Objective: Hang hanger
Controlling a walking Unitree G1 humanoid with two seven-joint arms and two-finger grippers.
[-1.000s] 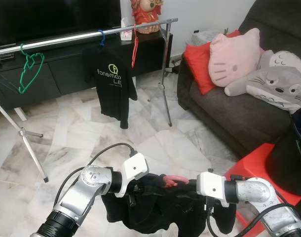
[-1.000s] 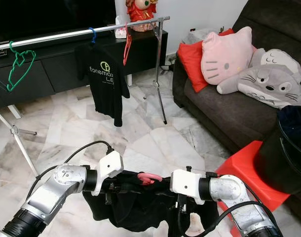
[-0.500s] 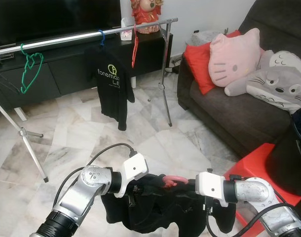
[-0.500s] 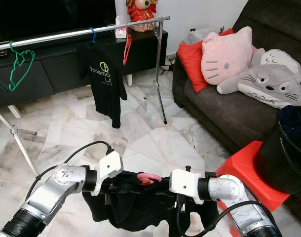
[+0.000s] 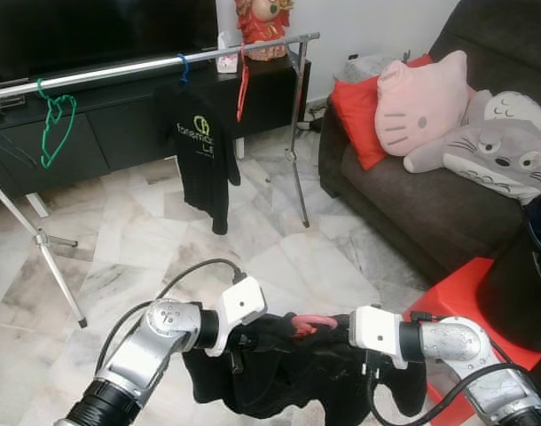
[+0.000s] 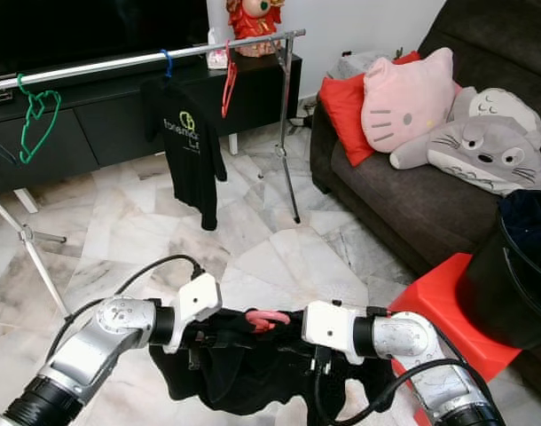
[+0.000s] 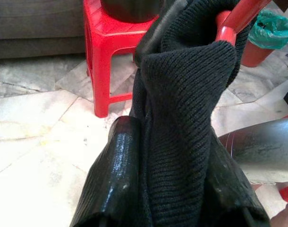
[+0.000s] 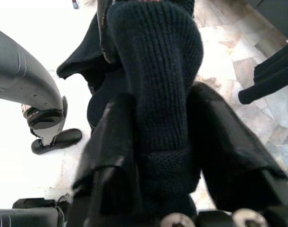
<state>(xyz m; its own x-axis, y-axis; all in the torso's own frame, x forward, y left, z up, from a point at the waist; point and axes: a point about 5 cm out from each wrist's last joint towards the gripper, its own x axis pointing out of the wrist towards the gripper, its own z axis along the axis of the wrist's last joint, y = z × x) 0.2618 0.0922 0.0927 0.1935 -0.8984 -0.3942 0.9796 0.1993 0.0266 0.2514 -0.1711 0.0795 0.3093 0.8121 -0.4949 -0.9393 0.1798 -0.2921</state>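
End effectors (image 6: 253, 333) level, clamping sweater (image 6: 244, 373)

Marble floor (image 5: 253, 240) carries rack (image 5: 299, 124) and red stool (image 5: 457, 297).

Two silver metal arms, the left arm (image 5: 155, 342) and the right arm (image 5: 461, 346), end in boxy white wrist housings. Black ribbed sleeves cover part of the forearms. A looping black cable (image 5: 177, 277) feeds the left wrist. Glossy black fingers (image 7: 116, 179) are long and flat.
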